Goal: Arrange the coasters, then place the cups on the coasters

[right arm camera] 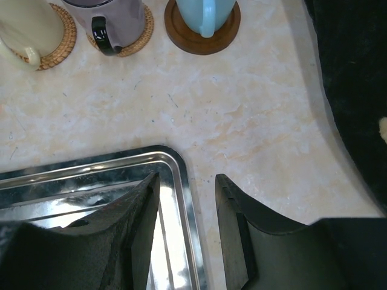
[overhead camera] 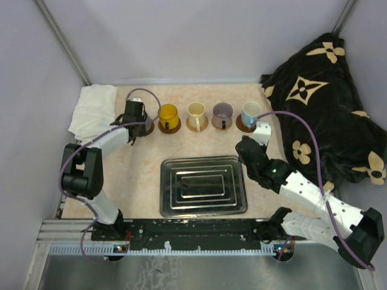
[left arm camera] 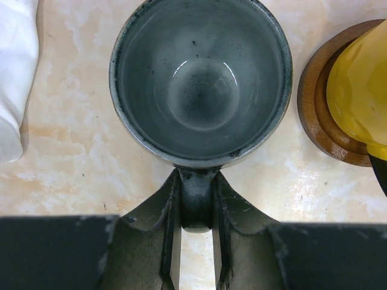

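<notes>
A: What does the left end effector (left arm camera: 197, 190) have?

B: It is clamped on the handle (left arm camera: 197, 208) of the grey cup (left arm camera: 199, 78), one finger on each side. The left wrist view looks straight down into the round glazed bowl, which is speckled dark near the rim.

A: And its coaster?

B: The cup hides it there. Only the top view shows a brown coaster (overhead camera: 147, 128) peeking out beneath, at the left end of the row. I cannot tell whether the cup rests on it.

A: The other cups?

B: The yellow cup (left arm camera: 363, 90) sits on a smooth dark coaster (left arm camera: 314, 121) just beside the grey one. The right wrist view adds texture: the cream cup (right arm camera: 24, 27) and purple cup (right arm camera: 115, 18) stand on woven coasters (right arm camera: 60, 36), the blue cup (right arm camera: 205, 12) on a wooden coaster (right arm camera: 202, 43).

A: The right end effector (right arm camera: 187, 178)?

B: It is released and holds nothing. Its fingers are spread above a corner of the shiny ridged metal tray (right arm camera: 178, 181) and the marbled worktop (right arm camera: 254, 115).

A: Anything else?

B: In the top view, a white cloth (overhead camera: 94, 109) lies far left and a black flowered blanket (overhead camera: 320, 115) on the right.
</notes>
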Robot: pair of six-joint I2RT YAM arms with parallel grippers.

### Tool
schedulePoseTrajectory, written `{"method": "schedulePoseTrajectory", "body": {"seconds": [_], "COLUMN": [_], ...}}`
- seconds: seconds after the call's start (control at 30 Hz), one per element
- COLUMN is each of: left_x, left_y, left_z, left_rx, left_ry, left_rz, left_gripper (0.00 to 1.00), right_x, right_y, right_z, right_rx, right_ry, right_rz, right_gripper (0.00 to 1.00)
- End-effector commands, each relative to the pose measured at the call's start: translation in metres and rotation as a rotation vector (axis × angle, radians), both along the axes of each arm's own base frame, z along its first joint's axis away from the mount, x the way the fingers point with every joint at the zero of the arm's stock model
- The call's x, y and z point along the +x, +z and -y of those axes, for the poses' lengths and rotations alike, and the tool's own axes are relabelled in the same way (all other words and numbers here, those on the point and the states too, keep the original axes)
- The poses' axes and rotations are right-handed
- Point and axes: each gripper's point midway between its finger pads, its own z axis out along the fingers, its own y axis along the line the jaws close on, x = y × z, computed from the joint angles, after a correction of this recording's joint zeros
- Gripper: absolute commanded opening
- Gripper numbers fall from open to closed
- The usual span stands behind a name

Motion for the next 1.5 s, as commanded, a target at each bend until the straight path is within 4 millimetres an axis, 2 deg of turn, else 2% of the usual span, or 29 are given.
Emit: {"method": "schedulePoseTrajectory", "body": {"seconds": [0.0,0.27,0.5,1.03,1.17,1.3,1.37,1.47], "left_x": [0.017,0.015,0.015,0.012,0.008,0.004,0.000,-0.008], "left_y": [0.018,0.020,0.027,0.041,0.049,0.067,0.076,0.090], "left_z": [-0.003,-0.005,-0.006,-0.006,-0.005,-0.005,-0.006,-0.010], "left_rx": [-0.007,0.005,0.005,-0.003,-0.012,-0.026,-0.027,-0.029], "left_ry": [0.030,0.035,0.038,0.034,0.030,0.025,0.031,0.040], "left_rz": [0.088,0.086,0.103,0.123,0.135,0.165,0.179,0.208], "left_gripper": [0.27,0.33,0.50,0.64,0.67,0.71,0.75,0.85], "right_x": [0.003,0.003,0.003,0.000,-0.001,-0.002,-0.001,0.002], "right_y": [0.009,0.008,0.007,0.005,0.005,0.007,0.009,0.018], "right_z": [0.000,-0.001,-0.002,0.000,0.000,0.001,0.002,0.007], "right_rx": [0.041,0.043,0.047,0.051,0.054,0.056,0.053,0.040], "right_ry": [-0.018,-0.014,-0.007,-0.008,-0.009,-0.013,-0.016,-0.031], "right_rz": [0.033,0.029,0.025,0.020,0.020,0.025,0.031,0.062], "right_gripper": [0.43,0.43,0.43,0.43,0.43,0.43,0.49,0.75]}}
